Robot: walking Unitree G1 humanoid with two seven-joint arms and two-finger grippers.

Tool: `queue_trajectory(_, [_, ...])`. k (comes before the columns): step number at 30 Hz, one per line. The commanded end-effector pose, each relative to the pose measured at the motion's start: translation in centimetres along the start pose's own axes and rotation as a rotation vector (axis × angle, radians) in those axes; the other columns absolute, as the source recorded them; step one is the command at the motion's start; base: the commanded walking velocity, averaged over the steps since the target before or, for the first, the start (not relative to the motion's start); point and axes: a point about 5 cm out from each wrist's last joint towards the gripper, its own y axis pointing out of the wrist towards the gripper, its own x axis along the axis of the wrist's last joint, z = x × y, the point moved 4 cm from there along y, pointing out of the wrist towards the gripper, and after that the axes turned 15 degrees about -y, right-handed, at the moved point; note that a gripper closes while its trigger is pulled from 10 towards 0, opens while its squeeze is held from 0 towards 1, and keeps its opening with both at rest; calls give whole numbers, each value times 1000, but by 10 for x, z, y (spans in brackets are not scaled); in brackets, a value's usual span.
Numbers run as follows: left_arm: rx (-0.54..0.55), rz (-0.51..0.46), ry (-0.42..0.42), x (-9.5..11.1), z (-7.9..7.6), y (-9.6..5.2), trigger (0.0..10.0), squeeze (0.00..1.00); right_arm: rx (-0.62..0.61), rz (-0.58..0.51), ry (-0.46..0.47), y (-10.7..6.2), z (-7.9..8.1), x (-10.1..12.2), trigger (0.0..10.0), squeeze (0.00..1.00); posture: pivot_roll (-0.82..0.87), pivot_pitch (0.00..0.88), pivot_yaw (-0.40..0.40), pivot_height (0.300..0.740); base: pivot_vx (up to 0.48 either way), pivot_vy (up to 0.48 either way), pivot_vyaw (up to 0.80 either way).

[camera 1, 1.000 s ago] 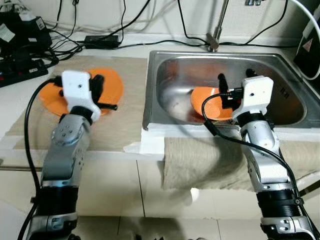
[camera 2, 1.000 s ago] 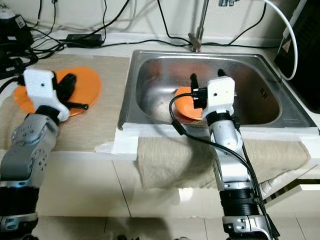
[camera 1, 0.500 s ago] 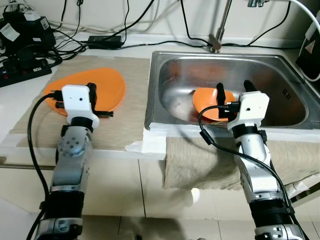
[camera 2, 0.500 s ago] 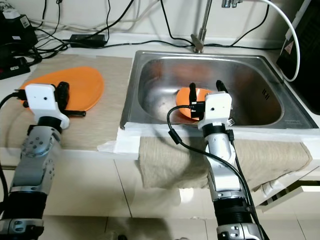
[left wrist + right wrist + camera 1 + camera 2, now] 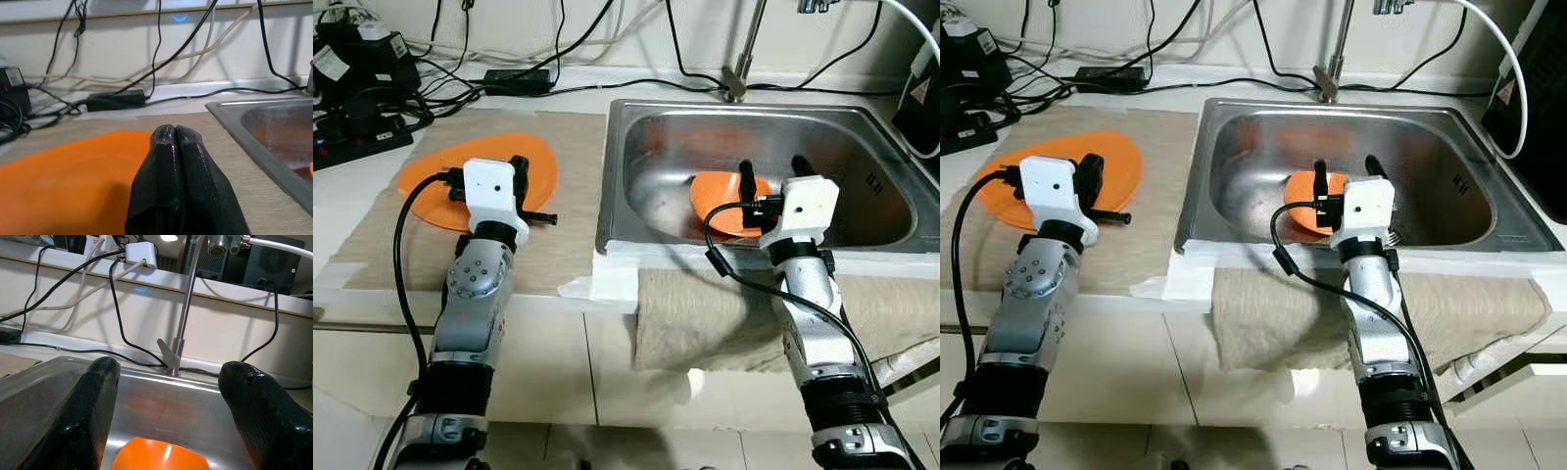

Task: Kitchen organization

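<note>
An orange plate [image 5: 423, 191] lies on the beige mat [image 5: 563, 230] left of the sink. My left gripper [image 5: 518, 168] hovers over the plate's right part, its fingers [image 5: 175, 142] pressed shut with nothing between them. A smaller orange dish [image 5: 720, 193] rests in the steel sink [image 5: 862, 147]. Over the sink's front edge, just before this dish, my right gripper [image 5: 771, 171] is held open. In the right wrist view its fingers [image 5: 100, 382] stand wide apart with the orange dish [image 5: 156, 455] low between them.
A faucet [image 5: 741, 54] rises behind the sink. Power strips, adapters [image 5: 357, 108] and cables crowd the back left counter. A beige towel [image 5: 724, 313] hangs over the counter front. A dark appliance [image 5: 922, 93] stands at the far right.
My left arm has swung right and a little forward, so its gripper now sits over the plate's right side. The right arm has hardly moved. The camera shifted early on.
</note>
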Motion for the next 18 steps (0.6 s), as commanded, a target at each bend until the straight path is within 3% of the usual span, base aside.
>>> queue_trajectory(1, [-10, 4, -23, 3, -3, 2, 10000, 0, 10, -7, 5, 3, 1, 1, 10000, 0, 57, 0, 12, 740, 0, 0, 0])
queue_trajectory(16, [-37, 4, -40, 6, -9, 4, 10000, 0, 58, -29, -17, 9, 6, 4, 10000, 0, 57, 0, 6, 740, 0, 0, 0])
queue_trajectory(18, [-20, 25, -88, 3, -7, 5, 10000, 0, 82, -21, -15, 9, 9, 2, 10000, 0, 55, 0, 6, 740, 0, 0, 0])
